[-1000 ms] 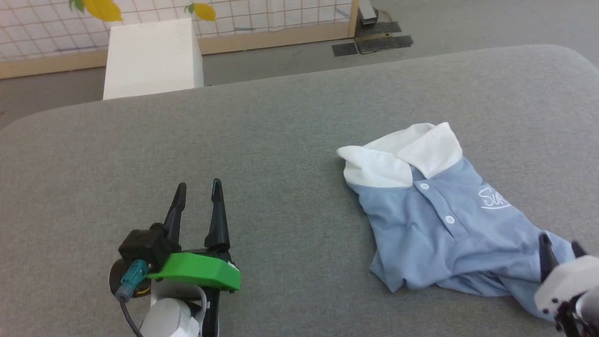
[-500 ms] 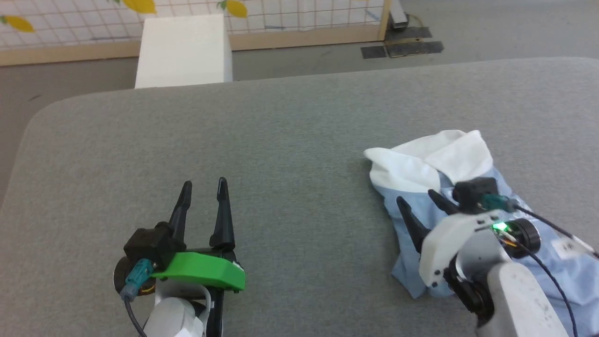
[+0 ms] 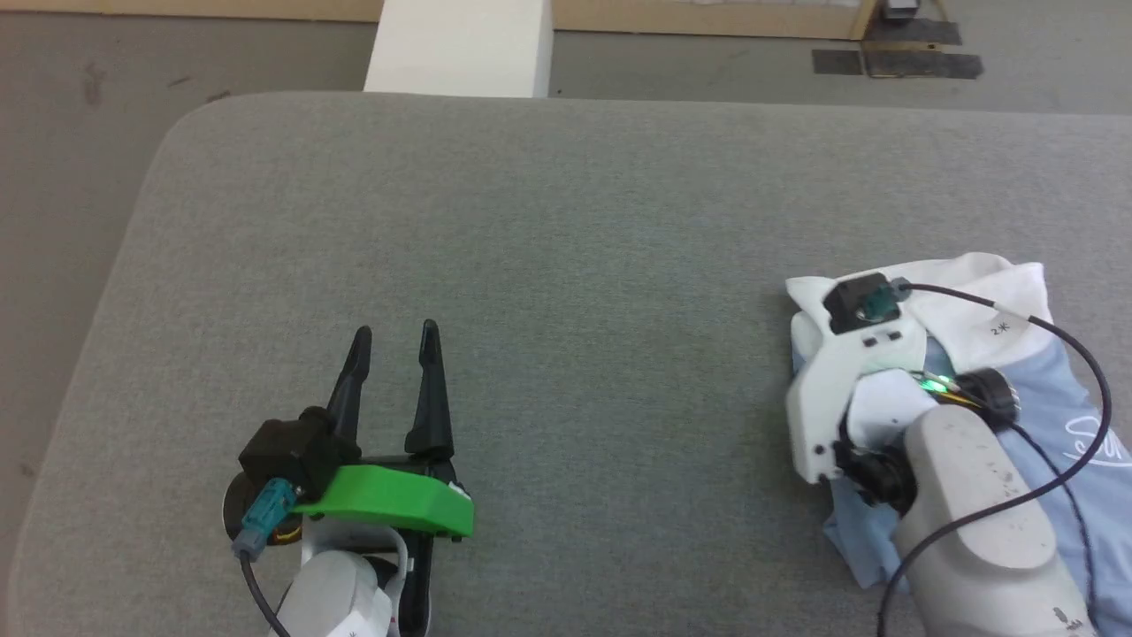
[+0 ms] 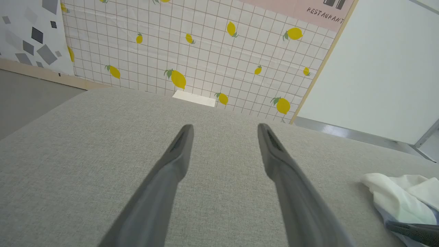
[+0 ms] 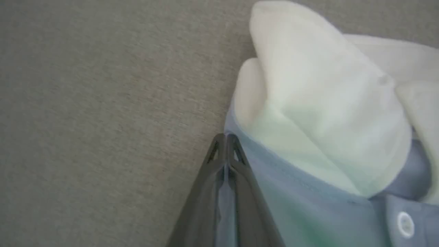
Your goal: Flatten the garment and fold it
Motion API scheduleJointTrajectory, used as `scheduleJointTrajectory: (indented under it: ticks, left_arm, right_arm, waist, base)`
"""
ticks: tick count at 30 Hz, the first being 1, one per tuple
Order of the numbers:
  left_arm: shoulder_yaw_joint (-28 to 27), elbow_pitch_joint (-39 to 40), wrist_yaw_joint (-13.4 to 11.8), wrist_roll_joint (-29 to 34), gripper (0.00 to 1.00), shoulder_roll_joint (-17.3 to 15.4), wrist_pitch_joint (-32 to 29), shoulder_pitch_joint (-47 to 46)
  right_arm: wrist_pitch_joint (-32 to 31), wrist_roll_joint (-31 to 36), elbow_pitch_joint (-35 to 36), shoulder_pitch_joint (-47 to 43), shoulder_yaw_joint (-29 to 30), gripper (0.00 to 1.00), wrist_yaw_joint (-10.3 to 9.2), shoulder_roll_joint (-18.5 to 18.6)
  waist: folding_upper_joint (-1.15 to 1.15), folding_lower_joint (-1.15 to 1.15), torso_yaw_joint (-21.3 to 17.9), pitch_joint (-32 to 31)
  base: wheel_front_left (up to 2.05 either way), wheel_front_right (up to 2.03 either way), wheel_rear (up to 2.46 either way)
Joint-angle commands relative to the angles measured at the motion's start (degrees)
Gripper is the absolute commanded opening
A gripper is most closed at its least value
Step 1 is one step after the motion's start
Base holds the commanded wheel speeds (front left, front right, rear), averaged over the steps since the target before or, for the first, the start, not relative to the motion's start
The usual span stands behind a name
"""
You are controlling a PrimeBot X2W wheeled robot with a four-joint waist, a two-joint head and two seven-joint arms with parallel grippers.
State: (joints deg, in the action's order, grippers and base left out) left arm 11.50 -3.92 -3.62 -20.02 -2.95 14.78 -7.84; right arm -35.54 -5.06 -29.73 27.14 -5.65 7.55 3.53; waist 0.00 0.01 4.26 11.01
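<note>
Right claw (image 5: 224, 137) now forward, tips together on garment (image 5: 301, 171) edge, bare table (image 5: 103, 103) alongside

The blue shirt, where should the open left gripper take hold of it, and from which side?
Probably the garment at its near blue corner, approached from the robot's left across the table. That edge lies loose facing the left gripper, while the right gripper is shut on the blue edge under the white fabric.

The garment (image 3: 1052, 407) runs off the head view's right edge, cutting its script logo (image 3: 1110, 442) short. At the garment's left border, the right gripper (image 5: 224, 137) has its fingers hidden in that view beneath its own white housing (image 3: 827, 389).
</note>
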Motion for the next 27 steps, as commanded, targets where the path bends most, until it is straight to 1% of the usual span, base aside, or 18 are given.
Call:
scheduleJointTrajectory:
  ticks: [1, 5, 7, 10, 13, 14, 15, 18, 20, 22, 23, 27]
  left_arm:
    - [-0.21, 0.03, -0.27, -0.30, 1.00, 0.07, 0.22, -1.03]
    - [-0.67, -0.05, -0.23, -0.16, 1.00, 0.07, 0.22, -0.95]
    - [-0.80, -0.10, -0.17, -0.13, 1.00, 0.07, 0.22, -0.87]
    - [-0.87, -0.03, -0.15, -0.08, 1.00, 0.07, 0.22, -0.71]
    - [-0.71, 0.06, -0.16, -0.15, 1.00, 0.07, 0.22, -0.53]
    - [-0.62, 0.05, -0.14, -0.19, 1.00, 0.07, 0.22, -0.51]
    - [-0.53, 0.04, -0.15, -0.24, 1.00, 0.07, 0.22, -0.48]
    - [-0.62, 0.06, -0.28, -0.34, 1.00, 0.07, 0.22, -0.22]
    - [-0.74, -0.11, -0.26, -0.26, 1.00, 0.07, 0.22, 0.09]
    - [-0.98, -0.25, -0.16, -0.15, 1.00, 0.07, 0.22, 0.48]
    - [-1.01, -0.38, -0.02, -0.12, 1.00, 0.07, 0.22, 0.66]
    - [-0.13, -1.68, 0.90, -0.07, 1.00, 0.07, 0.22, 1.35]
  right_arm:
    - [3.01, -2.69, 0.80, 1.15, -2.50, 0.00, -0.06, -0.65]
    - [12.12, -8.78, 4.98, 4.16, -11.08, 0.00, -0.06, -0.65]
    - [14.72, -11.89, 6.58, 5.23, -16.36, 0.00, -0.06, -0.65]
    - [15.63, -15.60, 7.33, 5.97, -23.88, 0.00, -0.06, -0.65]
    - [13.13, -17.64, 5.01, 5.71, -29.89, 0.00, -0.06, -0.65]
    - [12.38, -18.20, 4.23, 5.52, -31.14, 0.38, -0.06, -0.65]
    - [11.66, -18.91, 3.25, 5.25, -32.14, 1.00, -0.06, -0.65]
    - [10.92, -20.89, 2.20, 4.65, -33.32, 1.00, -0.06, -0.65]
    - [12.68, -22.50, 2.97, 4.14, -32.34, 1.00, -0.06, -0.65]
    - [16.20, -23.56, 4.45, 3.43, -29.92, 1.00, -0.06, -0.65]
    - [18.93, -23.58, 5.75, 2.93, -28.19, 1.00, -0.06, -0.65]
    - [29.09, -20.94, 10.57, -1.04, -19.04, 1.00, -0.06, 0.50]
  waist:
    - [0.00, -0.01, 1.63, 0.61]
    - [0.00, -0.01, 2.15, -0.27]
    - [0.00, -0.01, 2.38, -0.75]
    - [0.00, -0.01, 2.64, -1.21]
    - [0.00, -0.01, 3.00, -1.32]
    - [0.00, -0.01, 3.13, -1.32]
    - [0.00, -0.01, 3.23, -1.32]
    - [0.00, -0.01, 3.05, -1.41]
    - [0.00, -0.01, 2.71, -1.69]
    - [0.00, -0.01, 2.11, -2.11]
    - [0.00, -0.01, 1.73, -2.43]
    - [0.00, -0.01, 0.09, -3.83]
  base:
    - [0.00, 0.00, 0.00]
    - [0.00, 0.00, 0.00]
    - [0.00, 0.00, 0.00]
    - [0.00, 0.00, 0.00]
    - [0.00, 0.00, 0.00]
    - [0.00, 0.00, 0.00]
    - [0.00, 0.00, 0.00]
    - [0.00, 0.00, 0.00]
    - [0.00, 0.00, 0.00]
    - [0.00, 0.00, 0.00]
    - [0.00, 0.00, 0.00]
    - [0.00, 0.00, 0.00]
